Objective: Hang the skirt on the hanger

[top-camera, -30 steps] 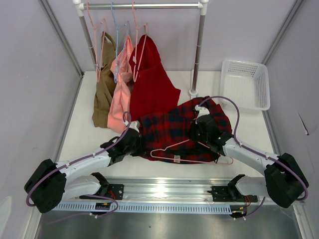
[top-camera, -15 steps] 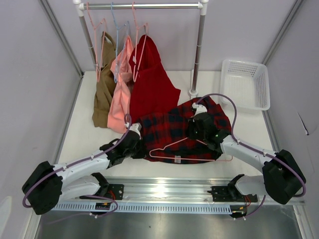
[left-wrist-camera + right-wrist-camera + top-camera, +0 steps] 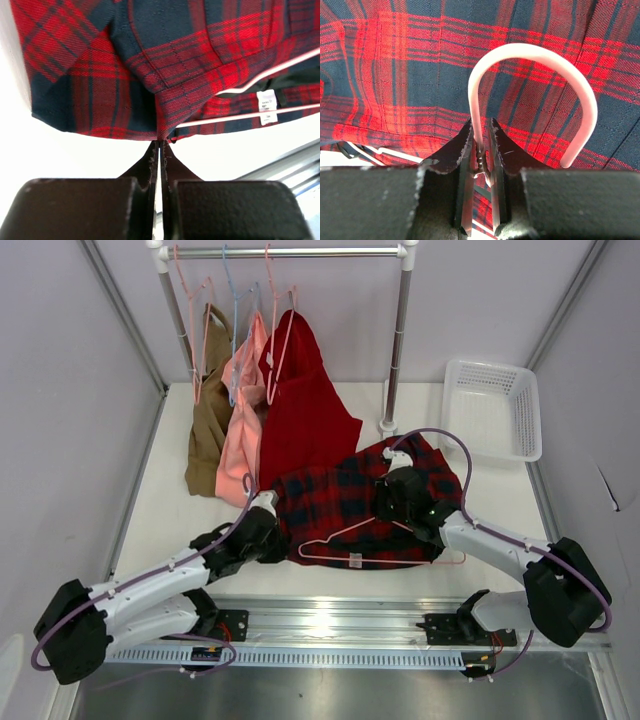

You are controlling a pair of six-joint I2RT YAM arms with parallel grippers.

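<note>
The red and navy plaid skirt (image 3: 345, 498) lies crumpled on the white table, its small white label (image 3: 266, 106) at the near hem. On top of it rests the pale-pink wire hanger (image 3: 372, 536), hook pointing to the far right. My left gripper (image 3: 276, 540) is at the skirt's near-left edge, with its jaws shut and a small fold of the hem (image 3: 161, 137) pinched at the tips. My right gripper (image 3: 396, 502) is shut on the hanger's twisted neck (image 3: 481, 142), just below the curved hook (image 3: 535, 55).
A clothes rack (image 3: 400, 335) stands at the back with a brown garment (image 3: 210, 410), a salmon-pink one (image 3: 240, 425) and a plain red one (image 3: 305, 410), plus a light-blue hanger (image 3: 232, 300). A white basket (image 3: 492, 405) sits at the far right. A metal rail (image 3: 330, 625) runs along the near edge.
The left gripper's jaws have closed on the skirt's hem and its arm has drawn back slightly. The right gripper has held the hanger almost still.
</note>
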